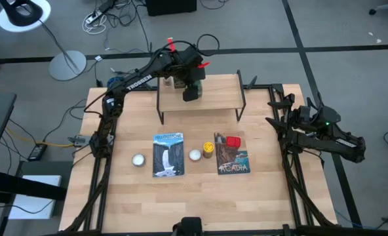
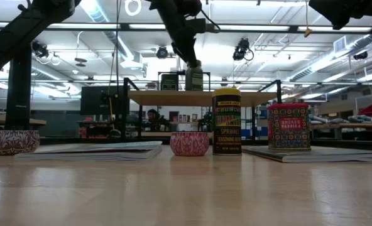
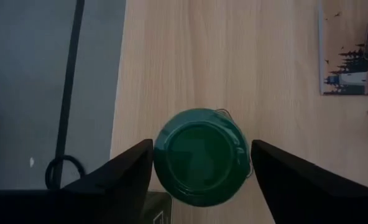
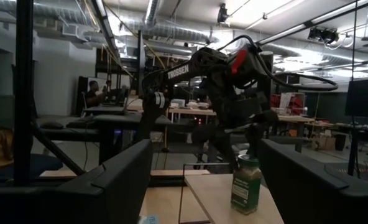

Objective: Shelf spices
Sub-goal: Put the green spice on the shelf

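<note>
My left claw [image 3: 199, 171] hangs above the light wooden shelf board [image 1: 213, 98], fingers spread either side of the round green-lidded spice jar [image 3: 200, 157] standing there, gaps visible. My right claw [image 1: 282, 121] waits spread at the table's right edge.

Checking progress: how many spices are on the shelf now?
3 visible: the green jar under the left claw, a dark tin beside it, and another jar further left on the shelf. The arm may hide more.
</note>
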